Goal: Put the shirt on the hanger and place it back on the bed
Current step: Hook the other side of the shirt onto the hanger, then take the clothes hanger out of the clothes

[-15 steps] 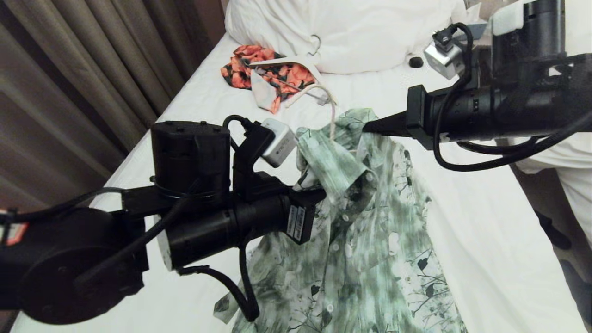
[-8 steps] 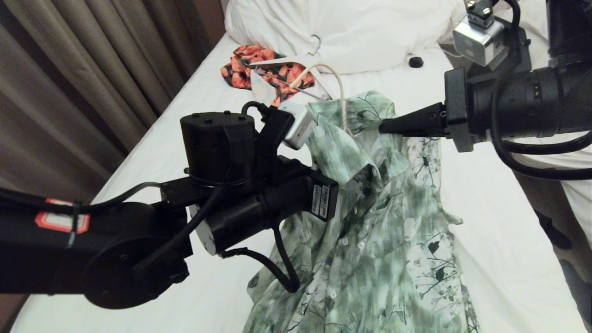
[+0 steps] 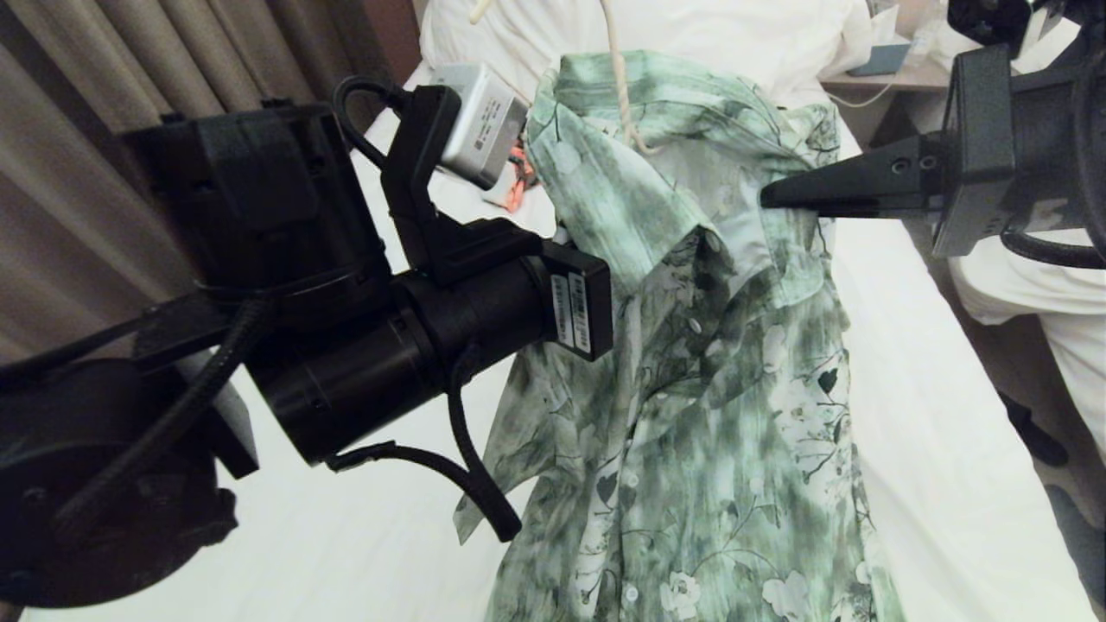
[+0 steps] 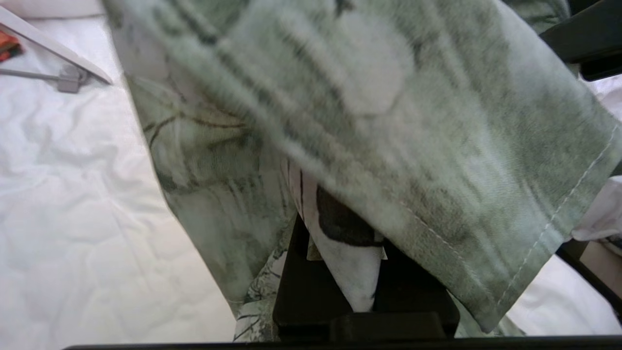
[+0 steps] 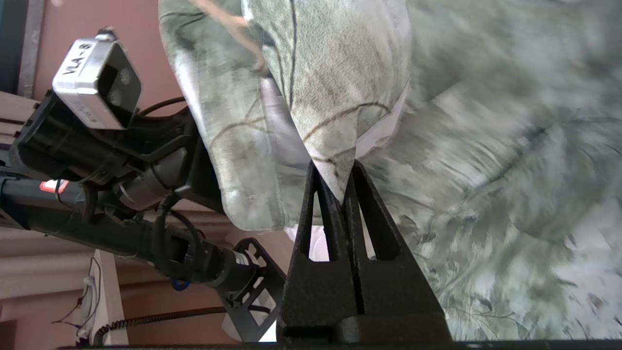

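Note:
The pale green flowered shirt point(image 3: 717, 371) hangs by its shoulders between my two grippers, its lower part trailing onto the bed point(image 3: 942, 406). The cream hanger point(image 3: 619, 82) shows only as a thin stem rising out of the collar; the rest of it is inside the shirt. My left gripper point(image 4: 347, 277) is shut on a fold of shirt fabric at the shoulder on the left; in the head view the cloth hides its fingers. My right gripper point(image 3: 772, 197) comes in level from the right, shut on the other shoulder's fabric point(image 5: 335, 175).
Brown curtains point(image 3: 95, 112) run along the bed's left side. The bulky white duvet point(image 3: 734, 30) lies at the bed's far end, with a thick white hanger point(image 4: 53, 41) and a bit of an orange garment point(image 3: 517, 180) before it. A bedside shelf point(image 3: 873, 79) and other white bedding point(image 3: 1037, 294) stand right.
Both arms have risen, carrying the shirt's shoulders and the hanger up off the sheet. The shirt now hangs higher and more stretched out; both grips have stayed shut.

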Available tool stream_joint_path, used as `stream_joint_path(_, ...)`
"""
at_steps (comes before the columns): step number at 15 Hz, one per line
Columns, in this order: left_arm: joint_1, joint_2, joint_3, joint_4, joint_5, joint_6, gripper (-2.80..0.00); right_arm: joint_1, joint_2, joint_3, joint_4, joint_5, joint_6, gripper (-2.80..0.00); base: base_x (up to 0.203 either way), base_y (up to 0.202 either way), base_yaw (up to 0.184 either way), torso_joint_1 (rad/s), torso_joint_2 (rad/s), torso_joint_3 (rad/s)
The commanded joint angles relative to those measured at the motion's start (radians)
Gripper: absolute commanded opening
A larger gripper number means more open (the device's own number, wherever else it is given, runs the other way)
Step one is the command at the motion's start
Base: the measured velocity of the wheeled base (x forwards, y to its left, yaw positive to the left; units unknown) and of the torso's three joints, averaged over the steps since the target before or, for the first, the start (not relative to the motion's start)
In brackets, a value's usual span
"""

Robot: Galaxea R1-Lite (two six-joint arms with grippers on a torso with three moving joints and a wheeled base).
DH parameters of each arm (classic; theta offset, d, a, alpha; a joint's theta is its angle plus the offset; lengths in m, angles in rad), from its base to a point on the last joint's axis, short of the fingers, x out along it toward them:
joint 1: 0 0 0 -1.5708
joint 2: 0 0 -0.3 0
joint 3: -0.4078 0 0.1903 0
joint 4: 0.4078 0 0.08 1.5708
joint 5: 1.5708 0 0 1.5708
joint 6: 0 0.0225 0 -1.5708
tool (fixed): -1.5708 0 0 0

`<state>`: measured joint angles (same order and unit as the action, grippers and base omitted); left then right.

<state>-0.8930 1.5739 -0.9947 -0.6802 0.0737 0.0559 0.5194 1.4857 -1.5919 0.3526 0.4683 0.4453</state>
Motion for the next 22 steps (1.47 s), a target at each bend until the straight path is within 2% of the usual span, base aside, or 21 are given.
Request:
stream_joint_path(1,-0.015,-0.044,0.008,-0.004,0.012,0.002,-2.80,0.003,-0.018,0.000,0.002,0.001,0.003,-2.80,0.000,0.000,0.000,0.000,0.00,0.000)
stream_joint_path(2,-0.025,-0.054,0.007,-0.003,0.014,0.003,-2.80,0.007,-0.024,0.000,0.002,-0.002,0.003,-2.80,0.000,0.000,0.000,0.000,0.00,0.000)
stream_joint_path(3,-0.036,-0.064,0.004,-0.002,0.014,0.005,-2.80,0.011,-0.033,-0.002,0.002,-0.002,0.003,0.00,0.000,0.000,0.000,0.000,0.00,0.000)
stream_joint_path(8,-0.084,-0.109,0.005,-0.005,0.015,0.005,-2.80,0.024,-0.071,-0.006,0.004,-0.003,0.004,0.00,0.000,0.000,0.000,0.000,0.00,0.000)
stream_joint_path(12,-0.086,-0.117,0.007,-0.004,0.015,0.007,-2.80,0.021,-0.137,-0.006,0.042,-0.004,0.004,0.00,0.000,0.000,0.000,0.000,0.00,0.000)
stream_joint_path(16,-0.086,-0.114,0.007,-0.004,0.015,0.007,-2.80,-0.048,-0.169,-0.043,0.067,-0.005,0.004,0.00,0.000,0.000,0.000,0.000,0.00,0.000)
stream_joint_path(17,-0.087,-0.109,0.005,-0.004,0.015,0.007,-2.80,-0.054,-0.163,-0.078,0.067,-0.005,0.004,-2.80,0.000,0.000,0.000,0.000,0.00,0.000)
stream_joint_path(21,-0.113,-0.044,-0.029,0.002,0.042,0.008,-2.80,-0.049,-0.051,-0.382,0.181,-0.006,0.011,-2.80,0.000,0.000,0.000,0.000,0.00,0.000)
stream_joint_path(22,-0.122,-0.027,-0.043,0.005,0.049,0.008,-2.80,-0.028,-0.016,-0.421,0.198,-0.014,0.011,-2.80,0.000,0.000,0.000,0.000,0.00,0.000)
